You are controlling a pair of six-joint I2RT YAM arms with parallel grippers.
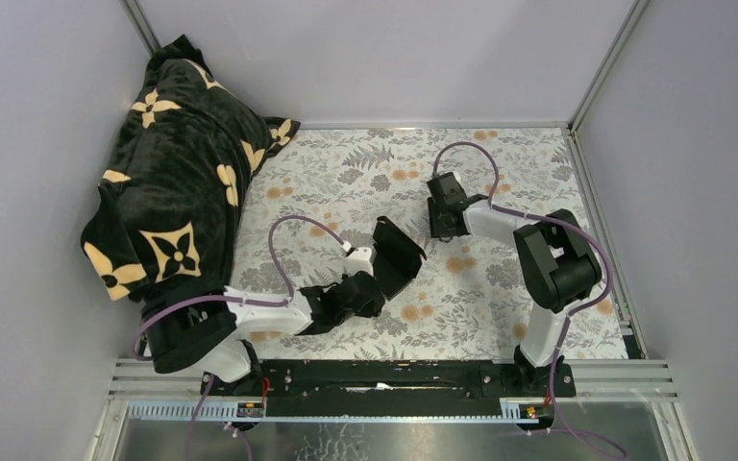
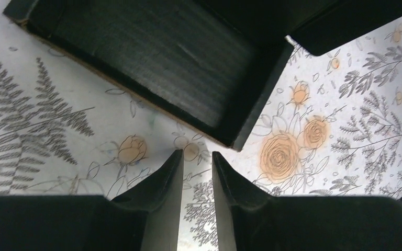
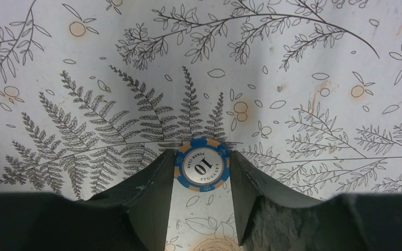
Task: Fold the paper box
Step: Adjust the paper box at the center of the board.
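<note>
The paper box (image 1: 399, 254) is a black card tray with raised walls, standing tilted on the floral tablecloth at mid table. In the left wrist view the paper box (image 2: 157, 57) lies just beyond my fingertips, inside facing the camera, with a loose flap (image 2: 345, 21) at the upper right. My left gripper (image 1: 373, 280) sits right beside the box's near left edge. The left gripper (image 2: 197, 154) is open by a narrow gap with only tablecloth between its fingers. My right gripper (image 1: 439, 229) is a little right of the box. The right gripper (image 3: 202, 157) is shut on a blue poker chip (image 3: 202, 164).
A black plush blanket (image 1: 178, 192) with cream flower motifs is heaped at the far left, over the left arm's base side. Grey walls close in the table on three sides. A metal rail (image 1: 384, 376) runs along the near edge.
</note>
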